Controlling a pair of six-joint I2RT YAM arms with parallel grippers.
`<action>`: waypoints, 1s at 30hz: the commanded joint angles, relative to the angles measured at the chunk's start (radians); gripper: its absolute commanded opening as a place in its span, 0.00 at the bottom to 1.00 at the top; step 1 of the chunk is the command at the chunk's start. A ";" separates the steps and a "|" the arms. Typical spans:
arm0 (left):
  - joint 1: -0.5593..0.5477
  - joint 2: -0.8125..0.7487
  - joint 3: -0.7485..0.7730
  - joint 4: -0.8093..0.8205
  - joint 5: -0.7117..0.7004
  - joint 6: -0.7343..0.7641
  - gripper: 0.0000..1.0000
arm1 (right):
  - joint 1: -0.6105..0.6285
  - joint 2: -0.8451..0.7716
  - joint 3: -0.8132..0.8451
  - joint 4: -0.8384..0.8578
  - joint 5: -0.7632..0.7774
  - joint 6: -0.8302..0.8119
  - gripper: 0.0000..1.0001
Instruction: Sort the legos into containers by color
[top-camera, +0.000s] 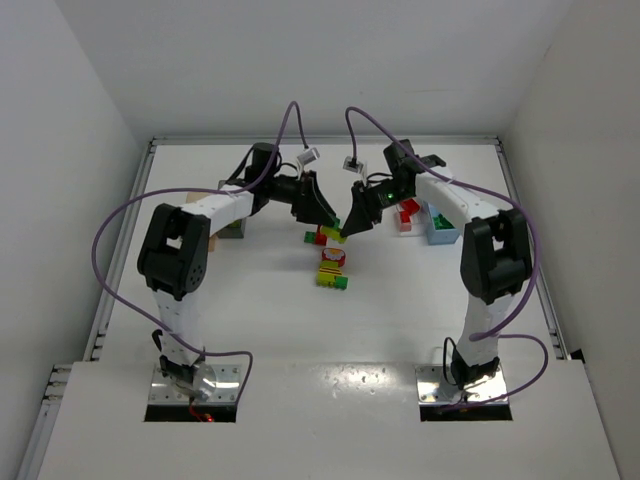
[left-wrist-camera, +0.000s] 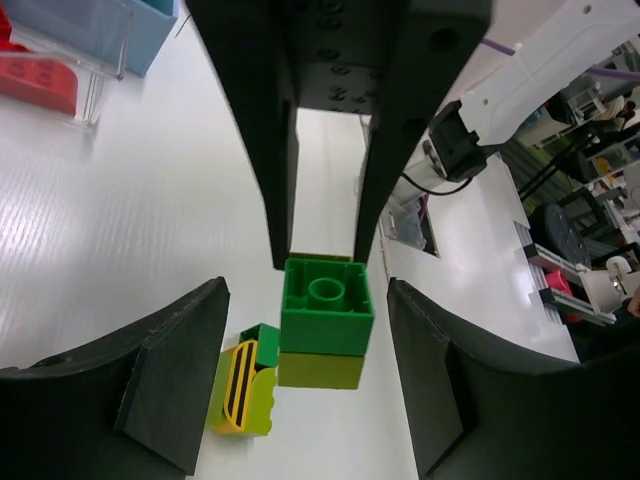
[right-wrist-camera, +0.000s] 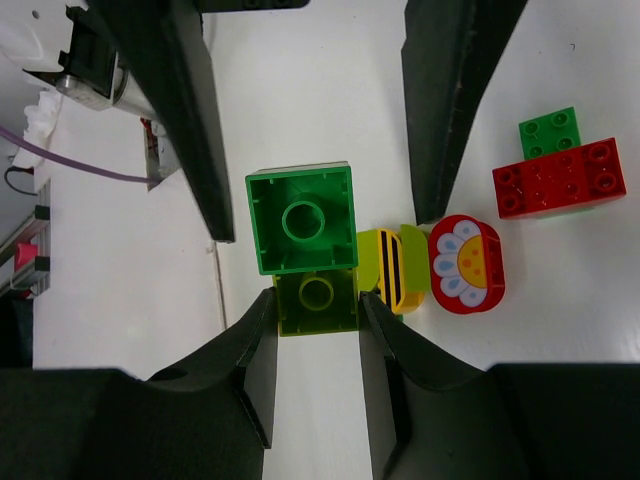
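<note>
A green brick (right-wrist-camera: 303, 218) is joined to a lime-green brick (right-wrist-camera: 318, 300). My right gripper (right-wrist-camera: 317, 300) is shut on the lime-green brick. My left gripper (left-wrist-camera: 308, 295) is open, one finger on each side of the green brick (left-wrist-camera: 325, 305) without touching it. In the top view both grippers, left (top-camera: 322, 212) and right (top-camera: 352, 225), meet at the table's middle and the pair shows between their fingertips. A bee-striped yellow brick (right-wrist-camera: 395, 268), a red flower brick (right-wrist-camera: 467, 263) and a red brick (right-wrist-camera: 560, 180) with a small green one (right-wrist-camera: 550, 130) lie beside them.
A clear bin (top-camera: 408, 217) holding red bricks and a light blue bin (top-camera: 438, 225) stand right of the grippers. Another bin (top-camera: 229, 229) shows partly behind the left arm. A loose cluster of bricks (top-camera: 332, 268) lies just in front of the grippers.
</note>
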 joint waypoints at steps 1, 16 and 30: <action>-0.009 0.004 0.050 -0.027 -0.001 0.072 0.71 | 0.003 -0.061 0.036 0.003 -0.019 -0.035 0.08; -0.009 -0.007 0.072 0.000 -0.034 0.050 0.22 | 0.023 -0.061 -0.004 0.003 -0.009 -0.053 0.08; 0.095 -0.025 -0.112 0.922 -0.274 -0.708 0.20 | -0.020 -0.136 -0.113 0.023 0.127 -0.084 0.07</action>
